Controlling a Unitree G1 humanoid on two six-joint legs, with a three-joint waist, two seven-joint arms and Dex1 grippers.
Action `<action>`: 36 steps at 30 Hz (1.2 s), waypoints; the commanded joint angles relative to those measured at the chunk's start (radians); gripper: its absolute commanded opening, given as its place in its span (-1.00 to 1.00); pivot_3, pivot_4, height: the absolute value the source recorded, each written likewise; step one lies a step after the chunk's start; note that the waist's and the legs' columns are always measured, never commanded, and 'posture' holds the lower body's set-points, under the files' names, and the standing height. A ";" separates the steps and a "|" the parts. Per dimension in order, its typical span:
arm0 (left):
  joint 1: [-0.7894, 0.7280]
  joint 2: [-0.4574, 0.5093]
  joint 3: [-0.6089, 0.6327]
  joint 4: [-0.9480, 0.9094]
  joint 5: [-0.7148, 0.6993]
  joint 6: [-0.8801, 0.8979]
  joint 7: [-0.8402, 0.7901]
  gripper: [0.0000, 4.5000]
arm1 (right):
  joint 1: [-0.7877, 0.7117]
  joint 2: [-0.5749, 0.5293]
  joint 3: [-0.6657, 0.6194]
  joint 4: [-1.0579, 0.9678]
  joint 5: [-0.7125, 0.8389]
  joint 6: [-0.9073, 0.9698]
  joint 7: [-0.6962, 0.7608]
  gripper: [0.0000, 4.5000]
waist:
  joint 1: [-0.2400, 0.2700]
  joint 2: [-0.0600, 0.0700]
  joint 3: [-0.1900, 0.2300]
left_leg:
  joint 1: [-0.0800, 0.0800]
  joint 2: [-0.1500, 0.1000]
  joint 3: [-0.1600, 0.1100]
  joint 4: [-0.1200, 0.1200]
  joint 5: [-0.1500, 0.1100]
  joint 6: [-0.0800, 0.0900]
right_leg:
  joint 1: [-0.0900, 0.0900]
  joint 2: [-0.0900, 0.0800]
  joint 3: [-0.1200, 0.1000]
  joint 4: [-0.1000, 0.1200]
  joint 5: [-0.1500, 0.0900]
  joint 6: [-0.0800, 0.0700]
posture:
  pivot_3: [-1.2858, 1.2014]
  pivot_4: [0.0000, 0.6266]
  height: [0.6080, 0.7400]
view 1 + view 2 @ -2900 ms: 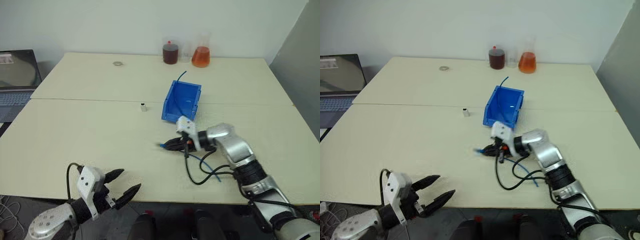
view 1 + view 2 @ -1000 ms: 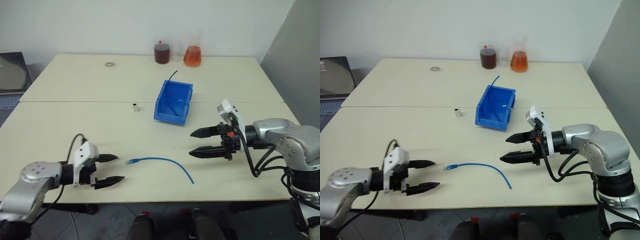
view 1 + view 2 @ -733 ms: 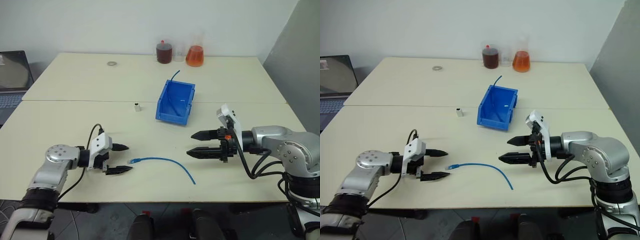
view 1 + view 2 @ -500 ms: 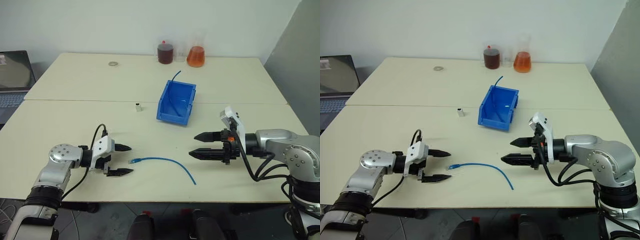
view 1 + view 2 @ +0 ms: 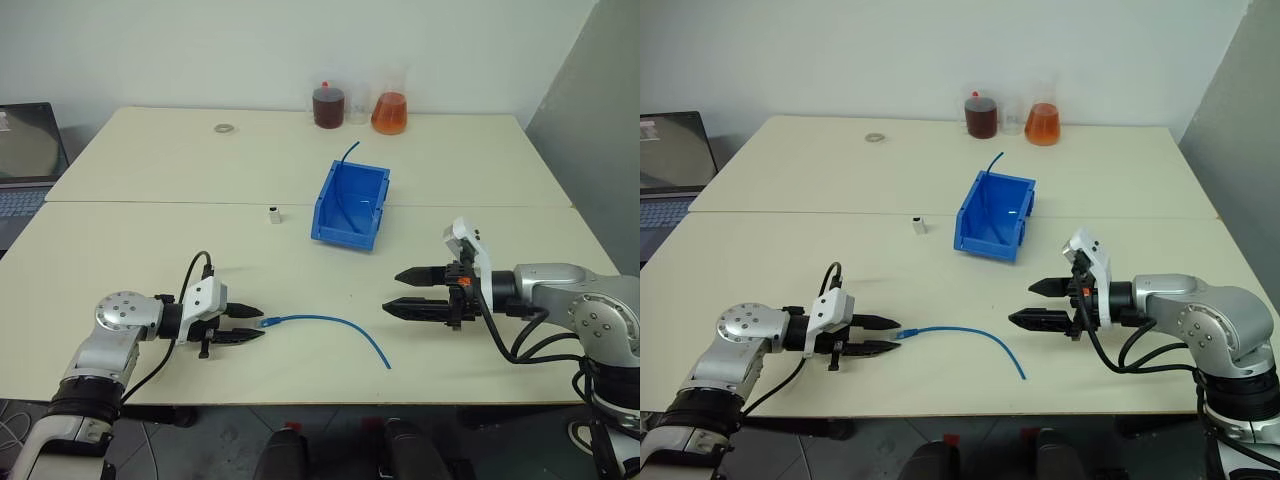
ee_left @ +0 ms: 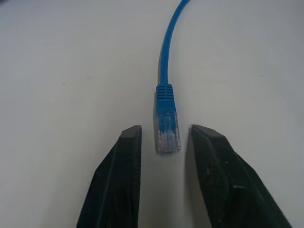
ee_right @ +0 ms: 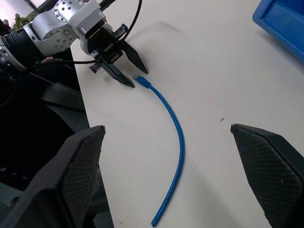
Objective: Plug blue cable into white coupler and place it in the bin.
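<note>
- Nothing is joined yet: the blue cable (image 5: 330,326) lies loose on the counter (image 5: 150,250), the white coupler (image 5: 272,213) stands apart near the bin (image 5: 350,205).
- Our left gripper (image 6: 161,142) has narrowed its jaws around the plug, not yet touching; earlier they stood wide.
- Our right gripper (image 5: 410,291) waits, jaws spread, empty.
- Plugging and binning remain.

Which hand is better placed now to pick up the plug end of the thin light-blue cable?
The left hand: its fingers flank the clear plug of the thin light-blue cable lying on the table. The right hand hangs open beyond the cable's other end.
</note>
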 commanded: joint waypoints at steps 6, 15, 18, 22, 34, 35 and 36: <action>0.055 -0.009 -0.012 -0.077 -0.016 0.112 0.006 -0.88 | -0.014 -0.029 0.015 0.010 0.007 -0.048 0.018 1.00 | 0.001 0.000 0.000 | 0.000 0.000 0.000 0.000 0.000 0.000 | 0.000 0.000 0.000 0.000 0.000 0.000 | 0.03 -0.52 1.00; -0.098 -0.086 0.061 -0.225 -0.190 0.550 0.152 -0.89 | 0.014 -0.016 -0.014 0.000 0.042 -0.046 0.001 1.00 | 0.009 -0.001 0.000 | -0.001 0.000 -0.002 0.001 0.000 0.000 | 0.000 0.000 -0.002 0.001 0.000 0.001 | 0.03 -0.52 1.00; -0.141 -0.131 0.091 -0.304 -0.277 0.713 0.226 -0.89 | 0.013 0.001 -0.050 -0.001 0.104 -0.020 -0.003 1.00 | 0.007 -0.001 0.000 | -0.004 0.000 -0.003 0.007 0.000 0.000 | 0.000 0.000 -0.002 0.002 0.000 0.001 | 0.03 -0.52 1.00; -0.210 -0.203 0.155 -0.435 -0.428 0.922 0.365 -0.89 | -0.014 0.074 -0.156 -0.002 0.292 0.062 -0.086 1.00 | -0.002 -0.001 0.001 | -0.005 0.000 -0.002 0.012 0.000 0.000 | 0.001 0.000 0.000 0.002 0.001 0.003 | 0.03 -0.52 1.00; -0.259 -0.342 0.254 -0.560 -0.698 1.192 0.608 -0.89 | -0.026 0.203 -0.115 0.102 0.277 0.005 -0.263 1.00 | -0.004 -0.001 0.001 | -0.004 0.000 -0.003 0.012 0.000 0.000 | 0.001 0.001 0.001 0.004 0.001 0.003 | 0.03 -0.52 1.00; -0.249 -0.343 0.239 -0.578 -0.701 1.194 0.603 -0.89 | -0.044 0.223 -0.111 0.126 0.272 -0.007 -0.273 1.00 | -0.006 -0.001 0.001 | -0.003 0.000 -0.003 0.012 0.000 0.000 | 0.001 0.002 0.001 0.004 0.001 0.003 | 0.03 -0.52 1.00; -0.240 -0.346 0.231 -0.588 -0.713 1.202 0.602 -0.89 | -0.058 0.242 -0.112 0.147 0.270 -0.013 -0.282 1.00 | -0.006 -0.001 0.001 | -0.004 0.000 -0.003 0.012 0.000 0.000 | 0.001 0.002 0.001 0.004 0.001 0.003 | 0.03 -0.52 1.00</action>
